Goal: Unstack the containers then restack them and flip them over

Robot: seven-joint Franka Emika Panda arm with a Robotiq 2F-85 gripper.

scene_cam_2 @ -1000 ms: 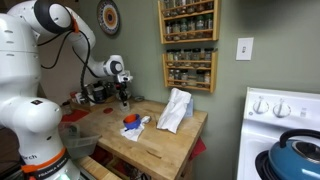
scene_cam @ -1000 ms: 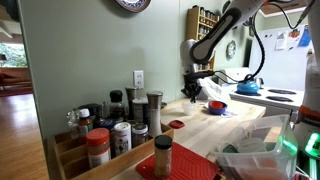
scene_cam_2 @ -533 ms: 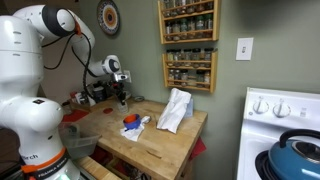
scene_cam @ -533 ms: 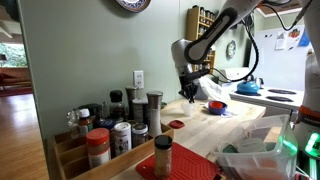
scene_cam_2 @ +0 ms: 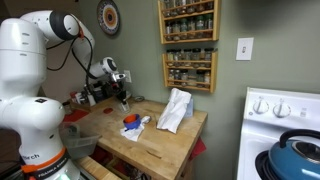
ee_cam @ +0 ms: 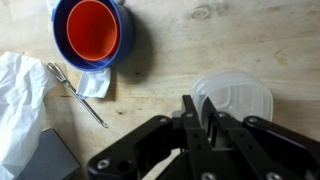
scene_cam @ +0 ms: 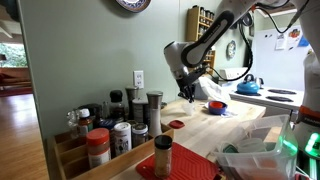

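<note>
Check the tool [ee_cam: 200, 108] first: closed to a narrow slit, most likely holding the clear container's wall. Locate the nested stack on the desk [ee_cam: 270, 40], ahead and to the tool's left: orange container [ee_cam: 92, 28] seated inside blue container [ee_cam: 95, 64]. Find the clear container [ee_cam: 240, 98] just right of the fingertips, with its near edge hidden behind them. Set it down and open fully before descending. Centre over the orange rim, pinch one wall only, and lift straight up to avoid dragging the blue one. Keep clear of the metal utensil [ee_cam: 85, 95] and white cloth [ee_cam: 18, 95] further left.
</note>
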